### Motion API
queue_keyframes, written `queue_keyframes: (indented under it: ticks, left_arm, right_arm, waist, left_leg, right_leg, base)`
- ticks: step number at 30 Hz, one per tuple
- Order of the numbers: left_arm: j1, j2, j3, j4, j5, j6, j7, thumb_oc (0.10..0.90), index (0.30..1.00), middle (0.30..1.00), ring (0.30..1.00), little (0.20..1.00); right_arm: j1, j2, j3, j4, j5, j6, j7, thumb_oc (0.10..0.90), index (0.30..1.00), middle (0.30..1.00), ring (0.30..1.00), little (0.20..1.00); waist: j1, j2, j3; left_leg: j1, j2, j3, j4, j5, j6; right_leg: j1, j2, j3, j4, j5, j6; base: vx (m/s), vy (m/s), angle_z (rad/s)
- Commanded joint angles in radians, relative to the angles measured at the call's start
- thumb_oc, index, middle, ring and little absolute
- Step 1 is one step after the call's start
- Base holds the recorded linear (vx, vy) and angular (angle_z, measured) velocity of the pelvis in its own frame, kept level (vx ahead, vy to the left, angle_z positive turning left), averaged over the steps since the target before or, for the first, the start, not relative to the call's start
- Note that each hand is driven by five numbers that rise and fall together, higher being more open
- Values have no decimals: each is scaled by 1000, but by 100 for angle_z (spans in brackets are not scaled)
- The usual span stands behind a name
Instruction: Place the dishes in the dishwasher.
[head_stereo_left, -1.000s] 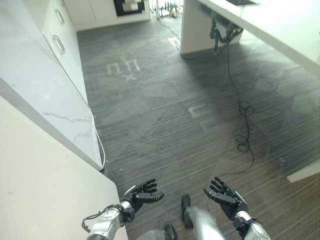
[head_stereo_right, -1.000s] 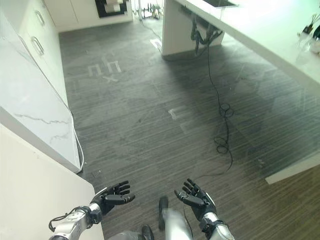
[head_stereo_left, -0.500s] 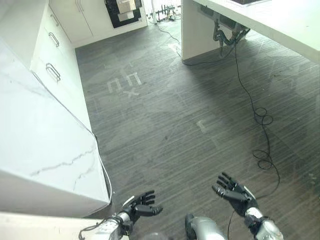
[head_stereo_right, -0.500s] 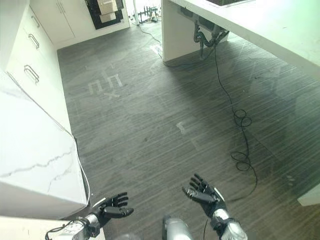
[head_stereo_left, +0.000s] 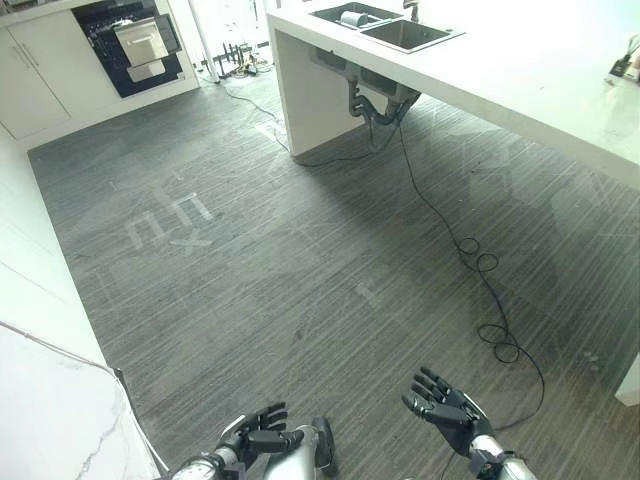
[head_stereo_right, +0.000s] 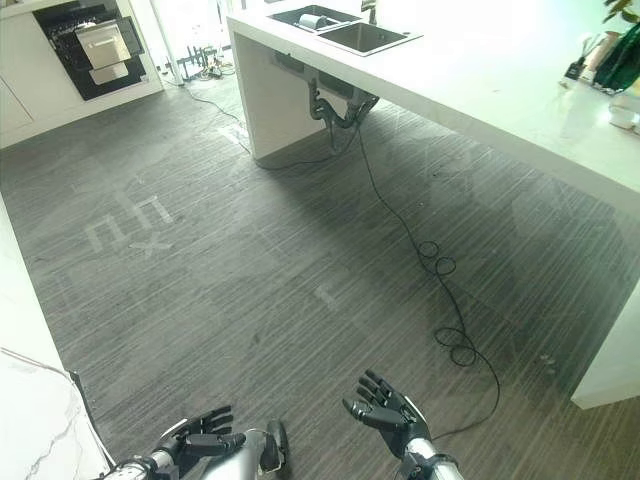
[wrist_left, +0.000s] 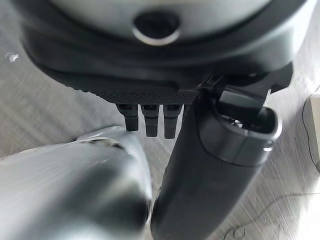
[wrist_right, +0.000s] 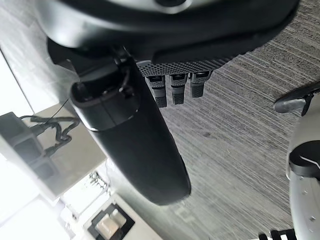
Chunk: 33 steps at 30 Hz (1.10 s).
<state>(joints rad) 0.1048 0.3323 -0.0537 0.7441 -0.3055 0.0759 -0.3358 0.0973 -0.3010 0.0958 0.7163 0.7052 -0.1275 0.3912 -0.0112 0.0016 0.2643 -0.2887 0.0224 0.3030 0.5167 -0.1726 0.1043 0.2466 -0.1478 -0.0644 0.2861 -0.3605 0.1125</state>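
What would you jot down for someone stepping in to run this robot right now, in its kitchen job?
Left hand: open, holding nothing, low over the floor.
Right hand: open, holding nothing, fingers spread.
The closed dishwasher is at the far wall, something light on its front. The sink sits in the white island counter, with something in its far basin that is too small to identify. No dish is plainly recognisable.
Done: nothing picked up or loaded, as far as can be seen.
Left: find the dishes, probably at the sink or counter, and carry them to the dishwasher.

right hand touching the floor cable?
Apart. In the left eye view the right hand, open and empty, sits clear of the cable, which passes behind it on the floor.
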Motion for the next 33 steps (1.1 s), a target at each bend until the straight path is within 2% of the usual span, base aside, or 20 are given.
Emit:
queue_keyframes:
  ticks: [1,2,3,5,6,7,10,12,13,15,16,18,19,20,22,25,28,29,31,33]
  left_arm:
    - [8,16,-31,-54,17,-50,-16,800,900,900,900,900]
    - [-5,24,-36,-50,3,-44,-18,800,900,900,900,900]
    - [-13,27,-41,-52,-2,-38,-20,800,900,900,900,900]
    - [-32,47,-60,-66,-5,-11,6,800,900,900,900,900]
    - [-37,54,-66,-65,-1,-4,20,800,900,900,900,900]
    - [-44,57,-73,-61,-19,3,41,800,900,900,900,900]
    - [-39,47,-74,-70,-63,-2,51,800,900,900,900,900]
    - [-59,39,-74,-53,-21,-13,70,800,900,900,900,900]
    - [-89,26,-75,3,-6,-44,51,800,900,900,900,900]
    - [-97,16,-84,33,-8,-68,53,800,900,900,900,900]
    - [-101,5,-85,53,-11,-83,57,800,900,900,900,900]
    - [-109,-19,-86,109,-10,-116,66,800,900,900,900,900]
    - [-107,-29,-88,120,-7,-126,71,800,900,900,900,900]
    - [-108,-39,-89,122,-2,-128,68,800,900,900,900,900]
    - [-110,-55,-87,105,-7,-127,65,800,900,900,900,900]
    - [-116,-55,-78,71,-37,-93,76,800,900,900,900,900]
    - [-124,-48,-63,75,-31,-78,76,800,900,900,900,900]
    - [-113,-53,-52,89,-20,-81,91,800,900,900,900,900]
    - [-99,-56,-47,110,-20,-89,111,800,900,900,900,900]
    - [-80,-57,-38,133,-8,-106,114,800,900,900,900,900]
  right_arm:
    - [-47,-42,-33,-95,-1,-64,25,800,900,900,900,900]
    - [-57,-34,-29,-104,-3,-54,21,800,900,900,900,900]
    - [-59,-29,-27,-113,-11,-50,18,800,900,900,900,900]
    - [-51,-3,-24,-147,-38,-42,-15,800,900,900,900,900]
    - [-49,5,-20,-152,-29,-36,-37,800,900,900,900,900]
    - [-51,0,-4,-138,-16,-33,-38,800,900,900,900,900]
    - [-31,-10,7,-131,-42,-50,-21,800,900,900,900,900]
    - [3,-17,-29,-131,-12,-46,-37,800,900,900,900,900]
    - [20,-27,-54,-88,1,-60,-10,800,900,900,900,900]
    - [23,-27,-69,-55,-9,-75,10,800,900,900,900,900]
    - [20,-30,-75,-29,-25,-79,14,800,900,900,900,900]
    - [3,-41,-58,20,1,-83,-21,800,900,900,900,900]
    - [-4,-47,-50,30,4,-75,-37,800,900,900,900,900]
    - [-11,-56,-44,38,-9,-67,-46,800,900,900,900,900]
    - [-16,-73,-42,49,-26,-65,-40,800,900,900,900,900]
    - [-2,-84,-59,39,-56,-59,-39,800,900,900,900,900]
    - [-10,-90,-66,36,-58,-64,-25,800,900,900,900,900]
    - [-21,-85,-59,37,-62,-70,-21,800,900,900,900,900]
    - [-26,-82,-46,38,-54,-77,-24,800,900,900,900,900]
    - [-23,-80,-32,44,-41,-94,-24,800,900,900,900,900]
  waist:
    - [21,51,-69]
    - [11,44,-84]
    - [4,48,-93]
    - [-8,41,-94]
    - [-14,46,-92]
    - [-31,77,-82]
    - [-74,81,-54]
    - [-128,51,-42]
    - [-147,22,-34]
    - [-152,27,-33]
    - [-151,24,-39]
    - [-146,19,-57]
    - [-144,17,-62]
    - [-132,8,-64]
    - [-111,-14,-63]
    - [-90,-30,-56]
    - [-61,-31,-47]
    - [-47,-23,-54]
    - [-37,13,-52]
    - [-20,34,-53]
  left_leg:
    - [0,-21,-117,-217,92,-104]
    - [35,-46,-117,-217,64,-72]
    - [45,-50,-119,-217,53,-60]
    - [87,-104,-141,-217,16,-16]
    - [107,-113,-160,-217,-1,-3]
    - [155,-108,-197,-217,-32,8]
    - [222,-131,-243,-217,-66,14]
    - [284,-178,-342,-217,-112,8]
    - [330,-193,-378,-217,-135,-11]
    - [355,-181,-387,-217,-155,-22]
    - [377,-178,-395,-217,-176,-33]
    - [453,-165,-406,-217,-193,-62]
    - [482,-149,-395,-217,-131,-82]
    - [509,-137,-364,-217,-13,-108]
    - [433,-126,-297,-45,121,-152]
    - [241,-71,-199,158,153,-161]
    - [156,-66,-146,22,114,-133]
    - [173,-58,-119,-216,101,-122]
    - [83,-9,-163,-217,48,-133]
    - [-15,43,-204,-217,96,-168]
  right_leg:
    - [-23,131,-36,14,112,-17]
    - [12,124,-42,14,242,17]
    - [10,129,-45,16,299,31]
    - [-78,127,-13,304,477,112]
    - [-147,143,-3,424,538,127]
    - [-330,134,-19,588,556,93]
    - [-468,146,-45,495,476,61]
    - [-507,137,-36,98,454,41]
    - [-603,70,-17,14,405,53]
    - [-627,63,-17,14,400,57]
    - [-592,75,-6,14,364,41]
    - [-542,92,1,14,371,21]
    - [-518,104,16,14,357,8]
    - [-486,103,22,14,327,-5]
    - [-428,81,23,14,288,-25]
    - [-359,54,-30,14,236,-51]
    - [-303,55,-56,14,186,-58]
    - [-290,65,-62,14,162,-46]
    - [-269,102,-69,14,138,-41]
    - [-240,123,-67,14,106,-41]
  base:
    - [533,234,-149]
    - [514,253,-102]
    - [532,305,-33]
    - [439,241,10]
    - [536,247,30]
    - [482,201,19]
    - [427,44,9]
    - [659,-243,72]
    - [636,-284,115]
    - [444,-184,149]
    - [489,-187,125]
    - [579,-216,24]
    - [528,-173,9]
    - [456,-141,26]
    - [380,-116,42]
    - [288,-106,36]
    - [333,19,31]
    - [413,152,7]
    - [396,185,-6]
    - [414,172,-6]
